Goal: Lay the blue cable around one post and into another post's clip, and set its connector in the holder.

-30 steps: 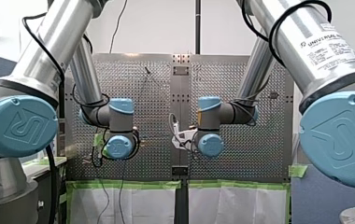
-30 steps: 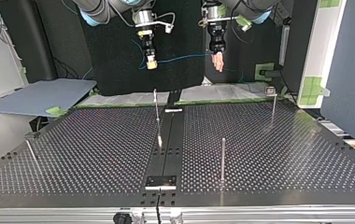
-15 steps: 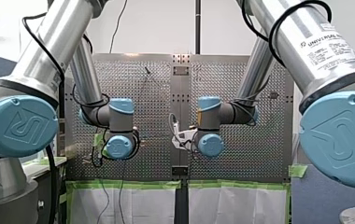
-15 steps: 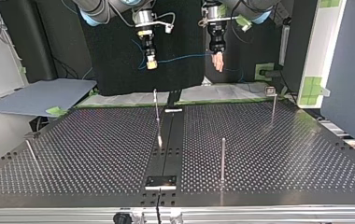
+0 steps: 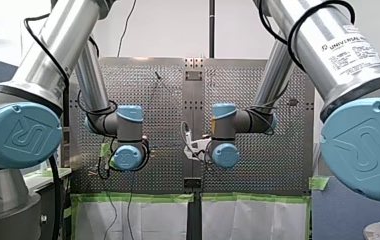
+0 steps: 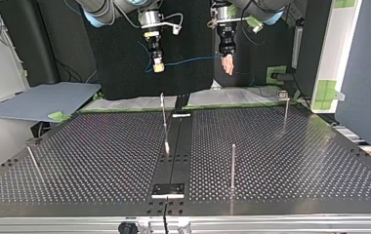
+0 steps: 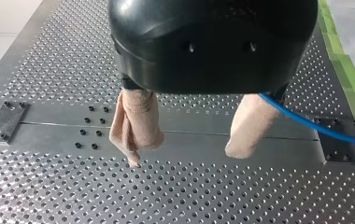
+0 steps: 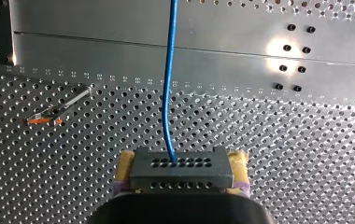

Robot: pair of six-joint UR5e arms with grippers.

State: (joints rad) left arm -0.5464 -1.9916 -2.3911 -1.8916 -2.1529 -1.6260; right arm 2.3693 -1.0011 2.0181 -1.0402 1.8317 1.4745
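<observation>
Nothing has moved: your right pincer [image 8: 182, 161] grips the connector [image 8: 181, 169], upper centre of the top view, stretching the blue cable [image 8: 167, 93] toward your spread left pincer [image 7: 185, 154], presumably ready for routing.

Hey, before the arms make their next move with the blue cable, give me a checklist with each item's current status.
1. Connector clamped between my right gripper's yellow pads: ok.
2. Blue cable leaves the connector without kinks: ok.
3. My left gripper pinching the cable: not ok; fingers apart, cable passes beside one.
4. Cable round a post: not ok, not yet done.
5. Far post's clip free: cannot tell, too small.
</observation>
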